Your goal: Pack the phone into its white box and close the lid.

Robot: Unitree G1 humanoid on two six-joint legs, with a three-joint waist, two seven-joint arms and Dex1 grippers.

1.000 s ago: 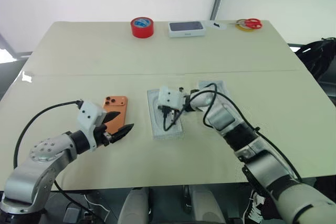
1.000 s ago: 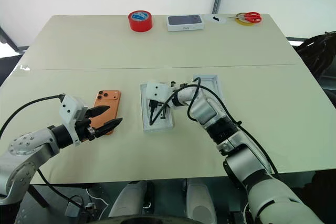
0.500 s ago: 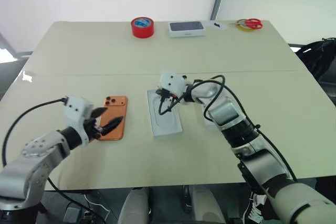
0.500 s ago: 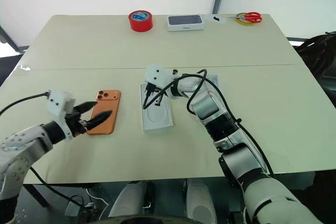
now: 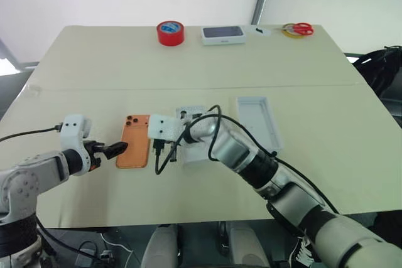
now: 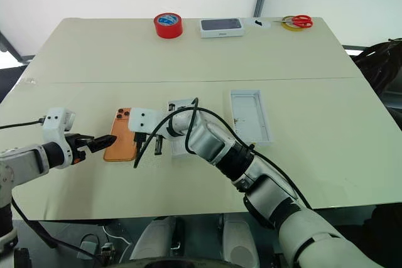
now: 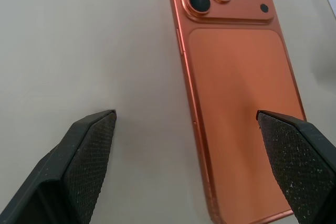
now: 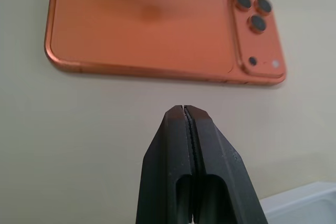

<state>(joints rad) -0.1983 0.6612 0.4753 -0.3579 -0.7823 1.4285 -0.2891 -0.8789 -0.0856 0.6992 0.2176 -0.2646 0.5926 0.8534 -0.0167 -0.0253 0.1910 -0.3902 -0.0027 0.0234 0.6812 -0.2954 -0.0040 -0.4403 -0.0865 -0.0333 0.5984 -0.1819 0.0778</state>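
The phone (image 5: 134,149) lies flat on the beige counter (image 5: 201,67), back up, its camera block at the far end, at about 8 o'clock from the counter's centre. The left pincer (image 5: 115,149) sits at the phone's 9 o'clock side, its two black fingers spread wide; in the left wrist view one fingertip (image 7: 296,156) hangs over the phone's back and the other (image 7: 89,148) over bare counter beside the phone's long edge, so the jaws straddle that edge without gripping anything. The right pincer (image 6: 139,139) reaches across to the phone's 3 o'clock side, its fingers pressed fully together and holding nothing; the right wrist view shows their joined tips (image 8: 185,129) above bare counter just short of the phone's long edge.

Just past the right pincer, at its 3 o'clock, a white tray-like piece (image 5: 191,117) lies partly hidden under the right arm; I cannot tell which part of the packaging it is. The white box (image 6: 250,115) lies open further toward 3 o'clock, well apart from the phone.

Along the counter's far edge, near 12 o'clock, stand a red tape roll (image 5: 170,32), a dark-topped white box (image 5: 223,34) and red-handled scissors (image 5: 299,28).
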